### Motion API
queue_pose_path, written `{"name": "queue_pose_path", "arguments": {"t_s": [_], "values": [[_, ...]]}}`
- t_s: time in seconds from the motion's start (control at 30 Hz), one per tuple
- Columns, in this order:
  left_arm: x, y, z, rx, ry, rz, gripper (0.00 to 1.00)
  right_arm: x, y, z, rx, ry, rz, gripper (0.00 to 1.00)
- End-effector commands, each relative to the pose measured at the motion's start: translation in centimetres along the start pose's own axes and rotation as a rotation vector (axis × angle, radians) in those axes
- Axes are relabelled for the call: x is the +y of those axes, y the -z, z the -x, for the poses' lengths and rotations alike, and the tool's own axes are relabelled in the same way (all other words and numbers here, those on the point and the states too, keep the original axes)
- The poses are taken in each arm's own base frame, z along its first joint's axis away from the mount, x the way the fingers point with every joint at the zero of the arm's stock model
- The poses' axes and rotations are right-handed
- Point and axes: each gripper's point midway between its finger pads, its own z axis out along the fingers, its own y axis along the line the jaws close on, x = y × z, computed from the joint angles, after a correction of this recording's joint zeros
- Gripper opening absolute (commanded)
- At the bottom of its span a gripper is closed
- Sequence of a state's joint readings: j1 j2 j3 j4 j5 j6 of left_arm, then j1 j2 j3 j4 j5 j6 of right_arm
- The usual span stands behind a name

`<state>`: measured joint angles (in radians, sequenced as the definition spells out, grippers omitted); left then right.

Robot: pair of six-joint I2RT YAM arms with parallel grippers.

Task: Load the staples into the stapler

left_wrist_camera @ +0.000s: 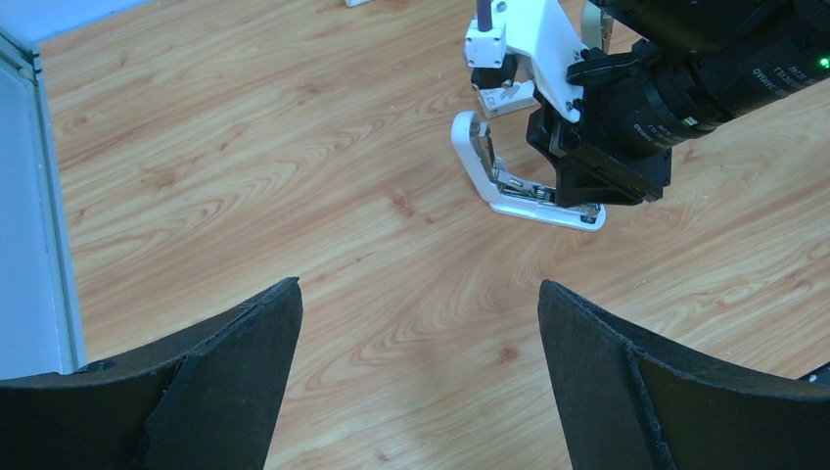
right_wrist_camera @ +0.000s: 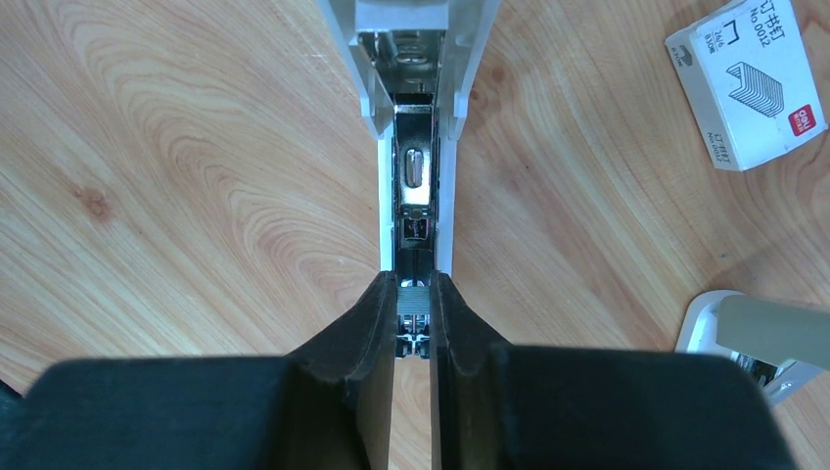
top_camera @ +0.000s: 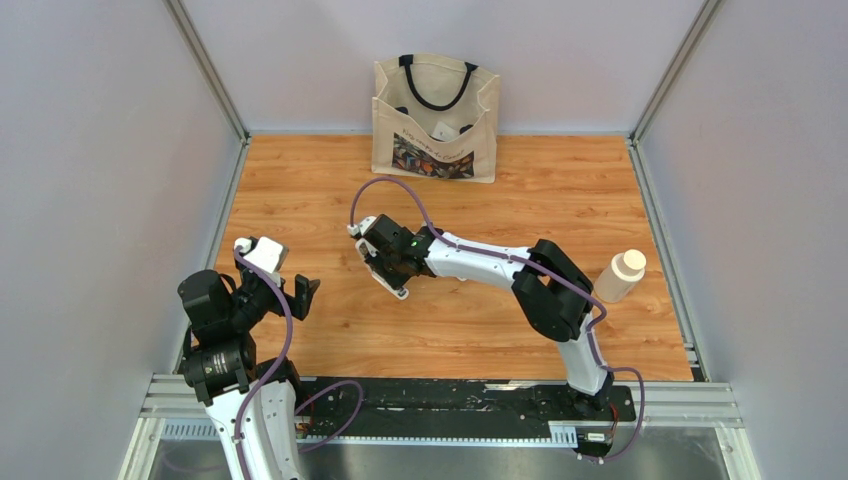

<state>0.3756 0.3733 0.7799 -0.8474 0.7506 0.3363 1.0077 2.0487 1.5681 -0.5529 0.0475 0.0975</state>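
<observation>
Right gripper [right_wrist_camera: 413, 284] fills the bottom of its wrist cam. Fingers clenched, only a thin slit between them, pinching a small grey strip right at the tips = the staples [right_wrist_camera: 413, 305]. Strip sits at the low end of the stapler [right_wrist_camera: 415, 166], over its metal channel, which runs straight up frame from the tips. Can't tell if it's seated in the channel or just above it.

Staple box [right_wrist_camera: 749, 78], white w/ printed label, lies flat upper right in that view, apart from the stapler. Second stapler [right_wrist_camera: 749, 333] pokes in at lower right edge, partly cut off.

Left gripper [left_wrist_camera: 419, 289]: released, black fingers [left_wrist_camera: 245, 352] spread wide at bottom corners of its cam, nothing between them, bare wood table [left_wrist_camera: 196, 147] below. Its view has the white stapler swung open at upper center-right, right gripper directly on top of it.

Top cam: left arm pulled back at lower left, right arm stretched to mid frame. Tote bag [top_camera: 435, 118] upright at top center against the back wall. White bottle [top_camera: 620, 275] upright near right edge, well apart from both grippers.
</observation>
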Motion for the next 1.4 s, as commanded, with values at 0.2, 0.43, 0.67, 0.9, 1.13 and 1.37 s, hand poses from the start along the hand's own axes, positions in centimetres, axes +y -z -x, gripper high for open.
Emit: {"name": "queue_pose_path", "arguments": {"t_s": [0.2, 0.43, 0.67, 0.9, 1.13, 1.37], "values": [[0.2, 0.0, 0.5, -0.024, -0.024, 0.008, 0.98, 0.2, 0.0, 0.4, -0.009, 0.01, -0.009, 0.24], [0.3, 0.0, 0.5, -0.023, -0.024, 0.007, 0.98, 0.1, 0.7, 1.0, -0.026, 0.014, -0.012, 0.27], [0.2, 0.0, 0.4, -0.021, -0.019, 0.007, 0.98, -0.2, 2.2, 2.8, -0.073, 0.026, -0.017, 0.31], [0.2, 0.0, 0.6, -0.025, -0.018, 0.003, 0.98, -2.0, 7.0, 6.2, -0.189, 0.121, -0.019, 0.36], [0.4, 0.0, 2.2, -0.022, -0.002, -0.02, 0.98, -2.5, 7.6, 2.8, -0.21, 0.204, -0.002, 0.38], [0.7, -2.1, 3.8, 0.009, 0.111, -0.165, 0.98, -1.0, 4.7, 0.3, -0.183, 0.164, 0.089, 0.39]]}}
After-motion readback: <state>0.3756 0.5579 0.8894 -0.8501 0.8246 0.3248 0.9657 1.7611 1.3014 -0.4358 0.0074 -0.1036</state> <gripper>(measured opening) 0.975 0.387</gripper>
